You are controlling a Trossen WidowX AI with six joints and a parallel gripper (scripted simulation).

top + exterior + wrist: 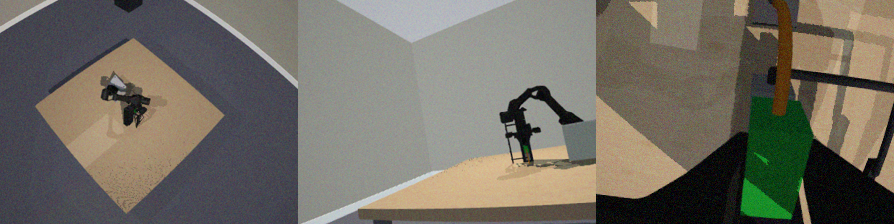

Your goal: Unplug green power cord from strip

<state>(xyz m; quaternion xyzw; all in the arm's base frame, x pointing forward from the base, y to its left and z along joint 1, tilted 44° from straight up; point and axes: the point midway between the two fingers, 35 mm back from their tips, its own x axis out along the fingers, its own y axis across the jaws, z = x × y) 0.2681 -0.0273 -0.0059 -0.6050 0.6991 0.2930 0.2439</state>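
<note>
Hand clamped on green plug, low over worktop; black ladder-like frame just beside, blocking that side; grey box obstructing behind; open room towards near edge.

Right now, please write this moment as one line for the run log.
end effector: shut on green plug | brown cord: runs up from plug | arm: low over table | release: not yet done

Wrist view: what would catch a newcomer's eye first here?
The bright green plug at centre frame, clamped in the dark pincer, with a brown cord rising from its top. In the exterior view the black arm bends down over the tan table, near its right side.
</note>
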